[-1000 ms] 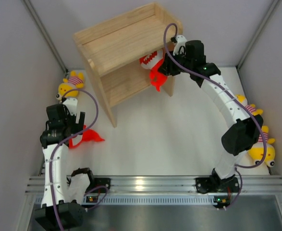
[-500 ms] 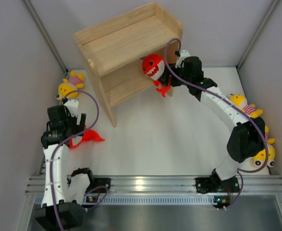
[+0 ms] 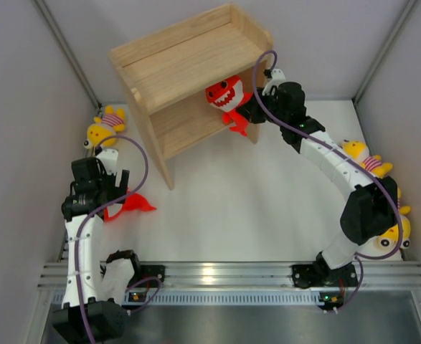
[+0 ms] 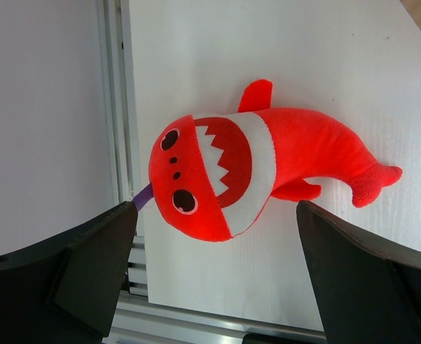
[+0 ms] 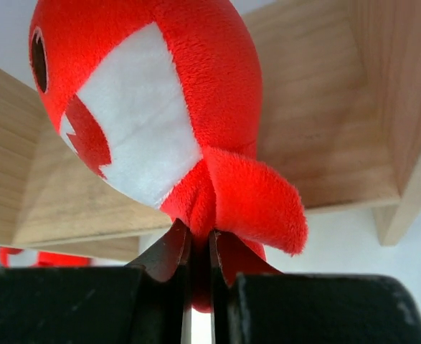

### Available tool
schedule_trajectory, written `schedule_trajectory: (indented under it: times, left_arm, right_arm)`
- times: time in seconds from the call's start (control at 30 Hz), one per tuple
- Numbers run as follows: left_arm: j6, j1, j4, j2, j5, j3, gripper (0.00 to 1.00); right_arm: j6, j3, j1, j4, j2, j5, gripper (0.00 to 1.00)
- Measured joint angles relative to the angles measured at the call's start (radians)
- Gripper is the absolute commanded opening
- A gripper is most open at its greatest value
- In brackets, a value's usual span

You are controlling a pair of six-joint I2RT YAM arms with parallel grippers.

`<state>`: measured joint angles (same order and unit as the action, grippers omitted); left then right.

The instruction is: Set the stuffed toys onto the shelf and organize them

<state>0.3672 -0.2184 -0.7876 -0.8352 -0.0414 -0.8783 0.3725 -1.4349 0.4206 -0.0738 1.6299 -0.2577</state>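
Right gripper (image 5: 198,242) is clamping the lower fin of a red fish (image 5: 160,107), and I am holding it at the open front of the shelf (image 3: 174,64). Left gripper (image 4: 217,244) is hanging spread wide over the other fish (image 4: 267,165) on the table (image 4: 325,57).
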Motion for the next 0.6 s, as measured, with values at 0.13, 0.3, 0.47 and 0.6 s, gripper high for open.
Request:
schedule_trajectory:
  times: [0.13, 0.3, 0.47, 0.6]
  left_arm:
    - [0.001, 0.000, 0.000, 0.000, 0.000, 0.002, 0.99]
    - [0.002, 0.000, -0.001, 0.000, 0.000, 0.004, 0.99]
    - [0.003, 0.000, -0.001, 0.000, 0.000, 0.008, 0.99]
    - [0.003, 0.000, -0.001, 0.000, 0.001, 0.016, 0.99]
  right_arm:
    - [0.053, -0.045, 0.003, 0.041, 0.009, -0.045, 0.04]
    - [0.110, -0.117, 0.012, 0.089, 0.060, -0.033, 0.33]
    - [0.135, -0.118, 0.016, 0.114, 0.128, 0.016, 0.55]
    - [0.130, -0.118, 0.018, 0.113, 0.140, 0.048, 0.56]
